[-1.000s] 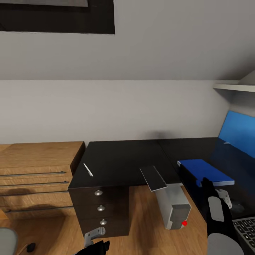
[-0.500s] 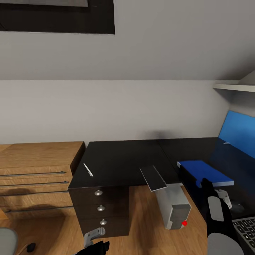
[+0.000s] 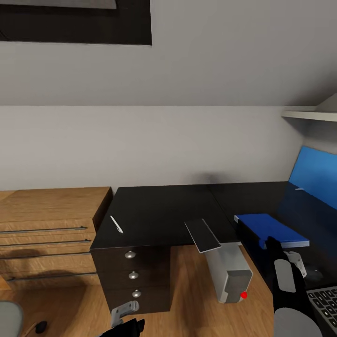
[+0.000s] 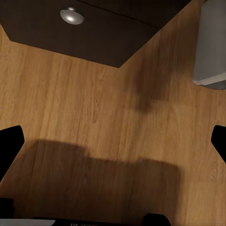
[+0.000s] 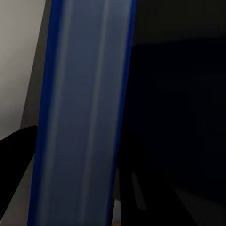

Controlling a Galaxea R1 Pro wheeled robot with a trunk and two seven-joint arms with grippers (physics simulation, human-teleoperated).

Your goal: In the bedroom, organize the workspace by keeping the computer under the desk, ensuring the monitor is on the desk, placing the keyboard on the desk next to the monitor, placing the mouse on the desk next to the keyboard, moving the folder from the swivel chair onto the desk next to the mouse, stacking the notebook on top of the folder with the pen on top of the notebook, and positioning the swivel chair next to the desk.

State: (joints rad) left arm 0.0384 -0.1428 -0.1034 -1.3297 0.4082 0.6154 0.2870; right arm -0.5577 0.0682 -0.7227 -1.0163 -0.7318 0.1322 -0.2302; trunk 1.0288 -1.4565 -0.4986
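The right gripper (image 3: 274, 243) is seen low at the right of the head view, its dark fingers closed on the near edge of the folder (image 3: 271, 229). In the right wrist view the folder's blue edge (image 5: 80, 113) is seen very close, with one dark fingertip (image 5: 16, 155) beside it. The folder is held just above the desk (image 3: 159, 210), near the front edge of the black top. The left gripper (image 3: 124, 318) is held low over the wood floor (image 4: 94, 117), and its two dark fingers (image 4: 9, 146) are spread wide apart with nothing between them. One computer (image 3: 229, 271) is stood on the floor, partly under the front edge of the desk, with a red dot on its front. One flat dark slab (image 3: 202, 235) is hung over the desk edge just above the computer. One thin white thing (image 3: 116, 223), maybe the pen, is laid near the left edge of the desk. A corner of one keyboard (image 3: 325, 302) is seen at the lower right. Three round knobs (image 3: 130, 254) are counted on the dark drawers below the desk. One oak drawer unit (image 3: 47, 224) is stood just beside the desk on the left. Much bare black top is left open in the middle of the desk.
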